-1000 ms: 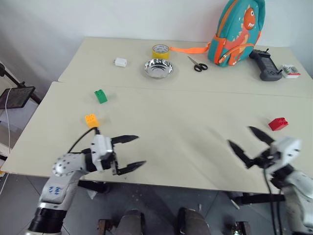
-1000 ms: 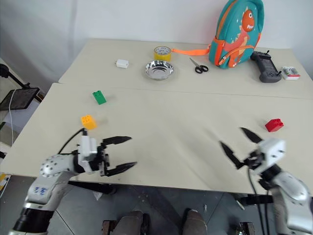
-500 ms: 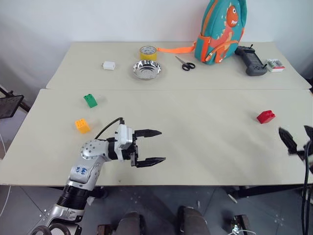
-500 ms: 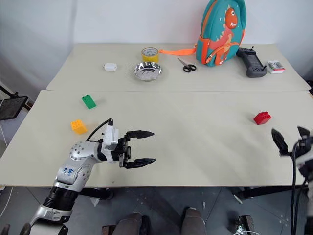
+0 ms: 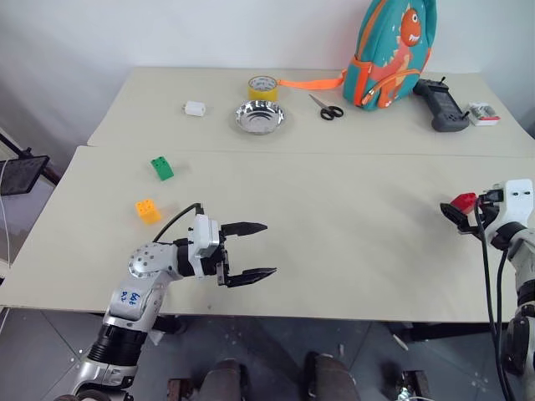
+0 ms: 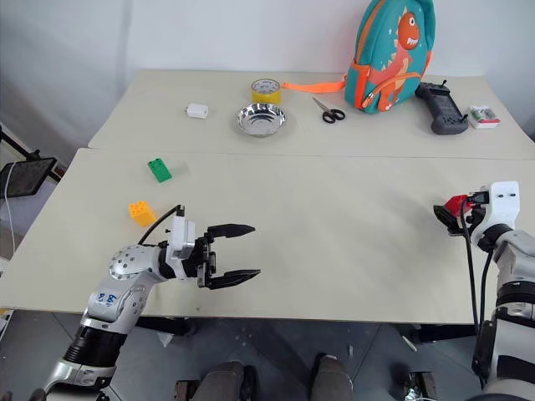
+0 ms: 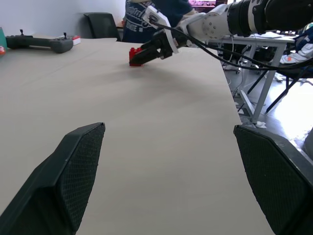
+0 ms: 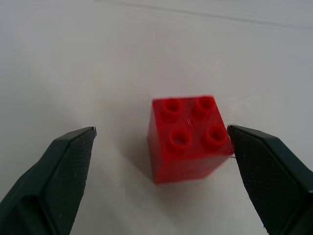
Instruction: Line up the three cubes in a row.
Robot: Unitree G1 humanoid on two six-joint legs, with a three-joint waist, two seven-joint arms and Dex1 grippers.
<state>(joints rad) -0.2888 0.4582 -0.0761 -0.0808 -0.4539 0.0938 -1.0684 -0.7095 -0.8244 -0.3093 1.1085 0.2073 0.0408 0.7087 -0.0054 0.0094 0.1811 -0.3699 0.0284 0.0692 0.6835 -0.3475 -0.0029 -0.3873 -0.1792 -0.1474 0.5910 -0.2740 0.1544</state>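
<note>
Red cube (image 8: 188, 137) between right tool (image 8: 164, 176) fingers

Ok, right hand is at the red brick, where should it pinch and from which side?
Pinch the red brick across its two smooth side walls, coming in low along the table from where the right hand is now. It sits flat, studs up, already between the open fingers, one of them close beside a wall.

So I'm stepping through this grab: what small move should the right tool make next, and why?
Probably close the right tool on the red cube. Its open fingers already straddle the cube, one finger almost touching it, and the cube sits on the table, far from the other two.
</note>
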